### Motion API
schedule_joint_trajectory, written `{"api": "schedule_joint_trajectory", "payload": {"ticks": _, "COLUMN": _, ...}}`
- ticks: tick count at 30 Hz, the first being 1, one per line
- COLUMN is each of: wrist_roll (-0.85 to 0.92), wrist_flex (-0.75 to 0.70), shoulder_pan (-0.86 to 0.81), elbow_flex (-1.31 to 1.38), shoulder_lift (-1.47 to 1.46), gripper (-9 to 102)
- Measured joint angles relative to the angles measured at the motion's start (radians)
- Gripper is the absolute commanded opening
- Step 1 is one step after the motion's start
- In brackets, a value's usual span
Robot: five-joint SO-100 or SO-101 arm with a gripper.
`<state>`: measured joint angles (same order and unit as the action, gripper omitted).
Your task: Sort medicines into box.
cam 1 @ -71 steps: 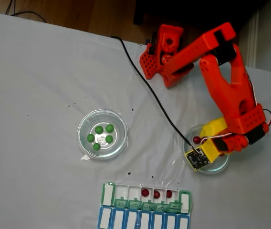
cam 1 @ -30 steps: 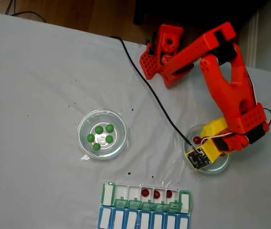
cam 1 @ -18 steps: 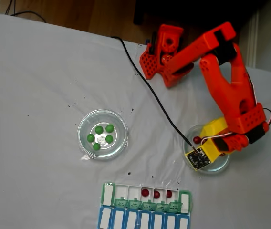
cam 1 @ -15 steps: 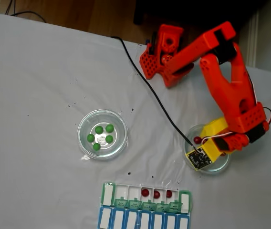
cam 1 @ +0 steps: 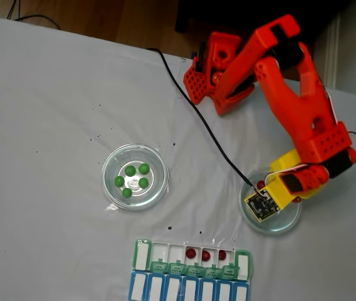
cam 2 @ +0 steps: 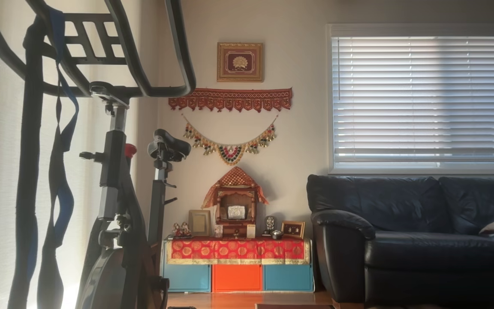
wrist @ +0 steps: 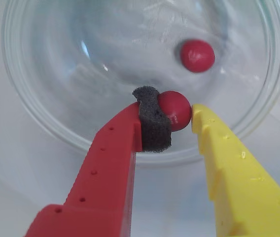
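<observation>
In the wrist view my gripper [wrist: 175, 111] is shut on a dark red pill [wrist: 177, 108], pinched between the foam pad of the red finger [wrist: 152, 121] and the yellow finger [wrist: 214, 143]. It hangs over the near part of a round clear dish [wrist: 17, 84]. A second red pill [wrist: 197, 55] lies further in. In the fixed view the orange arm [cam 1: 303, 119] reaches down over that dish [cam 1: 278, 227]. The green pill organizer [cam 1: 195, 271] lies at the bottom with three red pills [cam 1: 205, 255] in open compartments. Several green pills [cam 1: 130, 170] sit in the left dish [cam 1: 112, 188].
A blue row with white lids [cam 1: 190, 290] adjoins the organizer at the frame's bottom edge. A black cable [cam 1: 197, 119] runs across the white cloth from the arm's base [cam 1: 212, 72] to the wrist. The other view shows a room with an exercise bike [cam 2: 114, 171] and a sofa [cam 2: 414, 231].
The upper arm has tipped toward the top of the fixed view. The wrist and its camera board have shifted slightly upward over the right dish. Pills in the organizer and left dish have not moved.
</observation>
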<state>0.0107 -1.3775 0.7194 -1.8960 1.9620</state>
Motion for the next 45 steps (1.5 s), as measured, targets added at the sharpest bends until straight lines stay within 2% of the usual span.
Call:
{"api": "schedule_joint_trajectory", "payload": {"ticks": 8, "wrist_roll": 0.000, "wrist_flex": -0.023, "shoulder_pan": -0.089, "elbow_flex": 0.038, "shoulder_lift": 0.092, "gripper": 2}}
{"api": "schedule_joint_trajectory", "payload": {"ticks": 15, "wrist_roll": 0.043, "wrist_flex": -0.051, "shoulder_pan": -0.244, "elbow_flex": 0.133, "shoulder_lift": 0.101, "gripper": 2}}
{"api": "schedule_joint_trajectory", "payload": {"ticks": 25, "wrist_roll": 0.124, "wrist_flex": 0.049, "shoulder_pan": -0.508, "elbow_flex": 0.202, "shoulder_lift": 0.078, "gripper": 2}}
{"api": "schedule_joint_trajectory", "payload": {"ticks": 37, "wrist_roll": 0.143, "wrist_flex": 0.143, "shoulder_pan": -0.552, "elbow_flex": 0.233, "shoulder_lift": -0.055, "gripper": 2}}
{"api": "schedule_joint_trajectory", "payload": {"ticks": 45, "wrist_roll": 0.172, "wrist_flex": 0.155, "shoulder_pan": -0.626, "elbow_flex": 0.387, "shoulder_lift": -0.189, "gripper": 2}}
